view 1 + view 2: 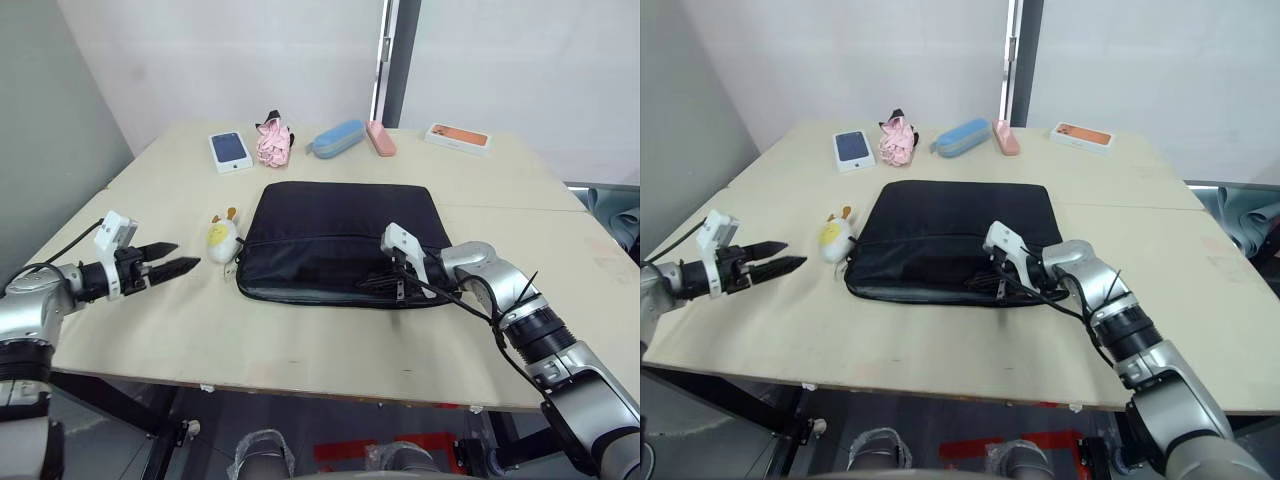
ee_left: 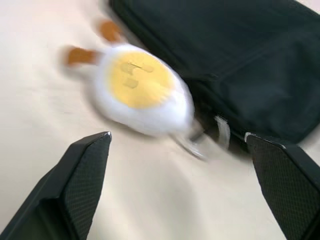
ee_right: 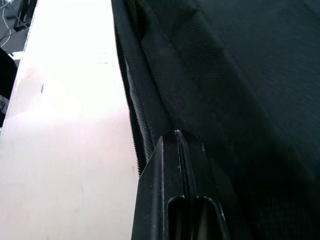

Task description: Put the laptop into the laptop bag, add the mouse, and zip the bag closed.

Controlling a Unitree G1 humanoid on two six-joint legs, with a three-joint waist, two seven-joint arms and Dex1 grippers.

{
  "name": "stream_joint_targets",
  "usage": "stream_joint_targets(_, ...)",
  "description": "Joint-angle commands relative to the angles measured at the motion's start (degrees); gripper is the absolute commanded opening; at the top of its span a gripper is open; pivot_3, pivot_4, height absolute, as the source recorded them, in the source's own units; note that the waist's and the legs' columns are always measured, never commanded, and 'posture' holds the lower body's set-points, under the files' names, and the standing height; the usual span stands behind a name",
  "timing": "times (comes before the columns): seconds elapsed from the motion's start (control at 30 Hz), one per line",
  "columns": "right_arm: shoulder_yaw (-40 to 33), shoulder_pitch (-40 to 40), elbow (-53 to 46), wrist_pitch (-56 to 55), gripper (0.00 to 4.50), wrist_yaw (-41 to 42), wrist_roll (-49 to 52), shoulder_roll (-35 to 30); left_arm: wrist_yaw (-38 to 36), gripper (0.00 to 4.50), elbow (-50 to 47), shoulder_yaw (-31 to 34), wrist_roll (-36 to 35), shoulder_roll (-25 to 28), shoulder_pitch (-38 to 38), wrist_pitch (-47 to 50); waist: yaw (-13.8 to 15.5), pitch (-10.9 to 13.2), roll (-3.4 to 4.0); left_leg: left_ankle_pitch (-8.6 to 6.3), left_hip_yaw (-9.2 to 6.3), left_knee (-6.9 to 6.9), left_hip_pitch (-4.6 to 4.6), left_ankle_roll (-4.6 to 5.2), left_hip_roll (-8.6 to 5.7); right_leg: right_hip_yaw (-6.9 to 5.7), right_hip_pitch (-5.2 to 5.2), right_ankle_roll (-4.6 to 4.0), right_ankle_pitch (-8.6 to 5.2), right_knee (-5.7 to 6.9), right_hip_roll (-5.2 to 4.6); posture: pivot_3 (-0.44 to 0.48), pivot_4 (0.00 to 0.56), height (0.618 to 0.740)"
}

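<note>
One flat black fabric laptop bag (image 1: 335,245) lies mid-counter, long axis left to right; right pincer (image 1: 385,283), pressed together, at its near zipper edge; left pincer (image 1: 172,257) spread, beside the bag's left end

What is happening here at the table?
A robot is working on a black laptop bag lying flat on the table. Its right gripper, fingers shut, is at the bag's front edge by the zipper. Its left gripper is open and hovers beside the plush duck at the bag's corner.
</note>
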Motion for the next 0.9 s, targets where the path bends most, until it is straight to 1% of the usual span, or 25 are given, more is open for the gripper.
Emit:
stream_joint_targets(0.03, -0.4, 0.6, -2.1, 0.6, 0.03, 0.2, 0.1, -0.4, 0.2, 4.5, -1.6, 3.6, -4.0, -1.5, -2.1, 2.8, 0.0, 0.0, -0.01, 0.01, -0.01, 0.02, 0.0, -0.01, 0.0, 0.0, 0.0, -0.01, 0.01, 0.02, 0.0, 0.0, 0.15, 0.74)
stream_joint_targets(0.13, -0.4, 0.9, -2.8, 1.0, 0.03, 0.2, 0.2, -0.5, 1.0, 4.5, -0.8, 3.4, -3.4, -2.3, -3.4, 2.9, -0.1, 0.0, -0.01, 0.03, -0.03, 0.03, -0.02, -0.03, 0.02, 0.0, 0.0, -0.01, 0.0, 0.02, 0.03, 0.0, 0.15, 0.74)
stream_joint_targets(0.23, -0.4, 0.9, -3.4, 1.2, 0.03, 0.2, 0.3, -0.5, 3.9, 4.5, 3.3, 2.5, -1.6, -3.2, -6.6, 3.0, -0.1, 0.0, -0.01, 0.04, -0.04, 0.03, -0.08, -0.04, 0.04, -0.02, -0.01, -0.02, -0.02, -0.07, 0.06, 0.0, 0.15, 0.74)
stream_joint_targets(0.37, -0.3, 0.7, -3.5, 1.3, 0.03, 0.0, 0.2, -0.2, 8.2, 4.5, 9.4, 0.3, 1.5, -5.8, -12.2, 3.2, -0.1, 0.0, -0.01, 0.04, -0.02, 0.03, -0.1, -0.04, 0.02, 0.0, 0.0, -0.01, -0.02, -0.16, 0.05, 0.0, 0.15, 0.74)
stream_joint_targets(0.5, -0.4, 0.7, -3.4, 1.2, 0.03, -0.3, 0.2, 0.0, 9.3, 4.5, 14.7, -3.0, 5.5, -8.3, -15.5, 2.7, -0.2, 0.0, -0.01, 0.05, -0.02, 0.03, -0.11, -0.04, 0.03, 0.02, 0.0, -0.01, -0.02, -0.21, 0.05, 0.0, 0.15, 0.74)
stream_joint_targets(0.57, -0.5, 0.9, -3.5, 1.2, 0.03, -0.4, 0.2, 0.0, 11.7, 4.5, 18.3, -3.7, 7.4, -9.2, -17.4, 2.2, -0.3, 0.0, -0.01, 0.05, -0.01, 0.02, -0.13, -0.05, 0.03, 0.02, 0.0, -0.01, -0.02, -0.26, 0.06, 0.0, 0.15, 0.74)
stream_joint_targets(0.67, -0.8, 1.2, -4.0, 1.4, 0.03, -0.7, 0.4, 0.2, 13.2, 4.5, 22.2, -4.2, 9.3, -9.9, -19.5, 1.1, -0.3, 0.0, -0.01, 0.05, -0.02, 0.0, -0.13, -0.06, 0.04, 0.01, 0.0, 0.0, -0.02, -0.31, 0.08, 0.0, 0.15, 0.74)
stream_joint_targets(0.73, -1.0, 1.5, -4.4, 1.6, 0.0, -1.1, 0.6, 0.3, 12.7, 3.97, 23.5, -4.2, 9.8, -10.1, -20.1, 0.6, -0.3, 0.0, 0.0, 0.05, -0.02, -0.01, -0.13, -0.06, 0.04, 0.01, 0.0, 0.0, -0.02, -0.31, 0.08, 0.0, 0.15, 0.74)
stream_joint_targets(0.8, -0.9, 1.8, -4.7, 1.6, 0.0, -1.4, 0.7, 0.4, 10.9, 3.3, 23.4, -4.3, 9.8, -10.2, -20.1, 0.5, -0.3, 0.0, 0.0, 0.05, -0.01, -0.02, -0.12, -0.06, 0.04, 0.03, 0.01, 0.0, -0.02, -0.33, 0.08, 0.0, 0.15, 0.74)
stream_joint_targets(0.9, -1.0, 2.1, -5.0, 1.7, 0.0, -1.8, 0.7, 0.5, 7.5, 2.26, 20.8, -4.4, 9.5, -9.1, -19.0, 1.3, -0.3, 0.0, 0.0, 0.06, -0.01, -0.05, -0.14, -0.07, 0.04, 0.01, 0.01, 0.0, -0.02, -0.37, 0.08, 0.0, 0.15, 0.74)
